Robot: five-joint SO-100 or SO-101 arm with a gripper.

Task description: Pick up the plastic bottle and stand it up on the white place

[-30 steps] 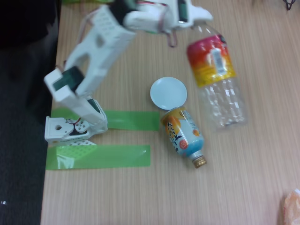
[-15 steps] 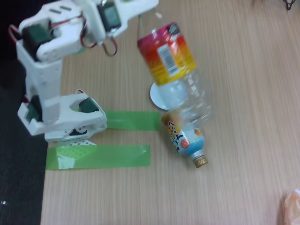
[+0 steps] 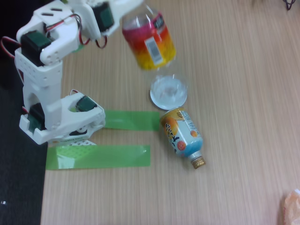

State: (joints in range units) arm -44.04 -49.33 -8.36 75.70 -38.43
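Observation:
In the fixed view the plastic bottle (image 3: 149,44), clear with a red and yellow label, hangs nearly upright under the camera. Its clear lower end sits over the white place (image 3: 169,105), a small round disc on the wooden table. I cannot tell whether the base touches the disc. My gripper (image 3: 133,8) is at the top of the view, holding the bottle's neck end. The cap is out of view.
A short orange and light-blue bottle-can (image 3: 182,133) with a gold cap lies just below the disc. Two green tape strips (image 3: 131,120) (image 3: 98,156) lie by the arm's base (image 3: 61,123). The table's left edge drops to dark floor. An orange object (image 3: 291,206) shows at the bottom right.
The arm folded back towards its base and swung the bottle left. The bottle tipped from slanted to nearly upright, and its clear base came over the white disc.

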